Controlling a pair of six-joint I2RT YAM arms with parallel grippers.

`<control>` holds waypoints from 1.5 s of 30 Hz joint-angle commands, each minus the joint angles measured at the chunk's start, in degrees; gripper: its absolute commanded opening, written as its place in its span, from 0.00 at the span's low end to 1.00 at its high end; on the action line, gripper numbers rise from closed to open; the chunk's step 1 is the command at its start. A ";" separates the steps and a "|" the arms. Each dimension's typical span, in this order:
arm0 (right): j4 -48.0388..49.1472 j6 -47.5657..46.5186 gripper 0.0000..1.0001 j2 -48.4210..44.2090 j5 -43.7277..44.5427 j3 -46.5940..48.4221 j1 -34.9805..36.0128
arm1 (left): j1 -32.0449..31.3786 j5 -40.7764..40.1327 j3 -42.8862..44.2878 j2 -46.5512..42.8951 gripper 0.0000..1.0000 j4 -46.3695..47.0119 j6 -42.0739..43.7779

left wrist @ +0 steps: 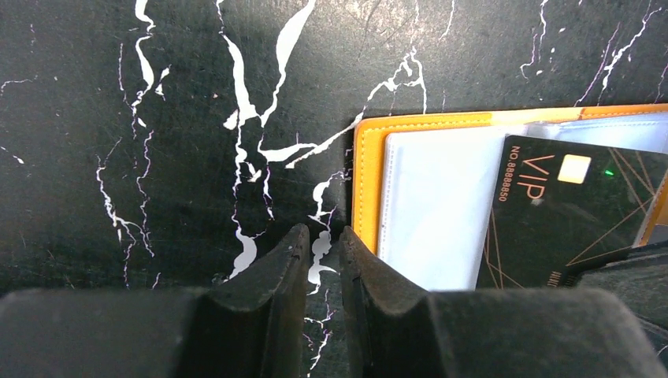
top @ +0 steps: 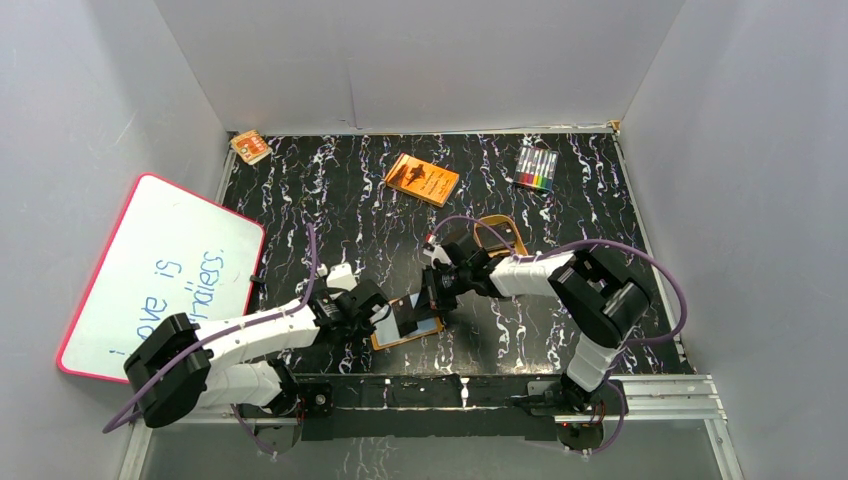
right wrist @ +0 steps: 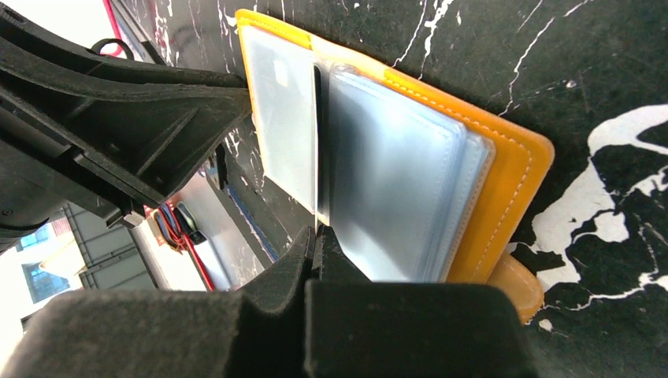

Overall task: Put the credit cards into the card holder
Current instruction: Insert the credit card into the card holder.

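near the front edge of the black, white-veined worktop [top: 330, 200], between the two arm bases, the card holder [top: 420, 328] lies spread open, its pale blue-grey pockets facing up. a black credit card [left wrist: 567, 213] printed "vip" in gold sits slantwise over the inside of the holder, not pushed down into a pocket. the right claw [right wrist: 315, 236] comes in from the right with its fingers pressed together. in its own view a thin dark edge, apparently the card seen edge-on, runs straight into the fingertips between the clear sleeves [right wrist: 394, 173], so it appears to be pinching the card by one end. the holder's snap tab [right wrist: 516, 287] pokes out from the orange cover beside that claw. the left claw [left wrist: 321, 236] is low over bare worktop just off the holder's left orange border, its fingers drawn almost together with only a thin slit between them and nothing in it. whether it touches the leather cannot be told. farther back lie an orange book [top: 422, 179] with black print and a pack of coloured markers [top: 536, 168]. a tan tray [top: 500, 235] is partly hidden behind the right arm. a small orange box [top: 250, 147] sits at the back left corner, and a red-rimmed whiteboard [top: 160, 270] leans at the left wall.
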 commanded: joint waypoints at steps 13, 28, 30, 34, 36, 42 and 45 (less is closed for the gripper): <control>9.78 5.21 0.00 2.05 -0.78 -3.94 0.99 | 0.90 1.05 -1.75 1.03 0.14 0.76 -0.59; 13.10 8.09 0.00 5.68 -1.76 -2.16 2.80 | 0.99 2.29 -2.37 1.03 0.10 2.20 -0.62; 13.62 8.81 0.00 6.05 -1.65 -1.97 3.06 | 0.97 2.42 -2.54 0.90 0.10 2.43 -0.70; 13.20 8.98 0.00 5.85 -1.29 -1.33 3.49 | 0.99 2.36 -2.65 0.53 0.09 2.23 -0.90; 12.27 8.35 0.01 5.10 -0.90 -1.18 3.46 | 0.99 2.28 -2.79 0.07 0.09 2.14 -1.01; 9.21 7.06 0.41 3.39 -0.25 -0.48 3.46 | 0.99 2.42 -3.41 -0.97 0.08 2.47 -1.40; 8.58 6.94 0.50 3.03 -0.06 -0.04 3.45 | 0.99 2.72 -3.51 -0.99 0.08 2.98 -1.41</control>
